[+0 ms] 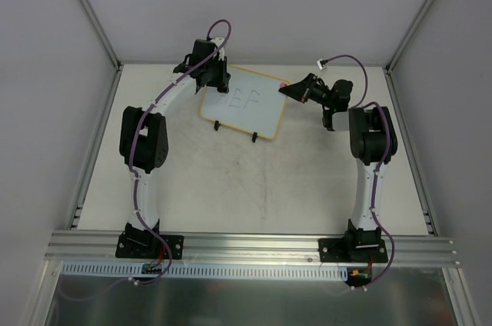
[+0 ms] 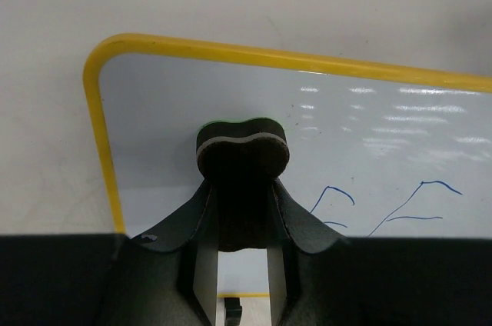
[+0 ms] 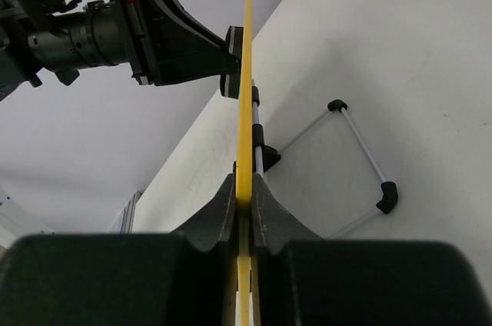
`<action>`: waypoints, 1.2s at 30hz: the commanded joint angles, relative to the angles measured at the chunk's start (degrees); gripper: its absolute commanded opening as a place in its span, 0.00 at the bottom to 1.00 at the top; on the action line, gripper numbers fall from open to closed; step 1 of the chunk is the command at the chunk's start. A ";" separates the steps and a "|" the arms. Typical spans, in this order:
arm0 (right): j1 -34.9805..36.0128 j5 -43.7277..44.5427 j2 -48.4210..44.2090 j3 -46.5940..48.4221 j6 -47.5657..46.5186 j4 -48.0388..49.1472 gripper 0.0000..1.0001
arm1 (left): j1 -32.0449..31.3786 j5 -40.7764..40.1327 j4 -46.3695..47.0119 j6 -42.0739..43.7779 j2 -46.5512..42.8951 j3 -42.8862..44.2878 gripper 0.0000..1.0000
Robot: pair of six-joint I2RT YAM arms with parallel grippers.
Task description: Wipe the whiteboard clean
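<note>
- The whiteboard (image 1: 244,104) stands propped at the far middle of my counter (image 1: 231,187); blue marks (image 2: 423,183) on its face
- My left fingers (image 2: 192,222) are clamped on a dark eraser (image 2: 242,153), which is pressed against the board
- My right fingers (image 3: 219,214) pinch its yellow frame (image 3: 246,72)

table (image 1: 246,187): white | rail (image 1: 254,245): aluminium, along near edge | back wall (image 1: 269,11): grey

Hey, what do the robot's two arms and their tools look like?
The left arm and right arm have white curved links, black joints and black base plates. A purple cable runs along each. The left tool and right tool are black with two tapered fingers.
</note>
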 commanded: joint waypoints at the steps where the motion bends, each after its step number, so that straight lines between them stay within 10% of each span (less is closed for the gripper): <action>1: 0.04 -2.95 -2.24 0.09 -0.01 13.83 0.00 | -0.39 -0.84 0.94 1.66 1.27 2.31 0.00; 36: 0.04 -3.39 -3.39 -0.52 -0.09 13.83 0.00 | -3.12 -12.18 9.46 -4.93 -5.85 -25.73 0.00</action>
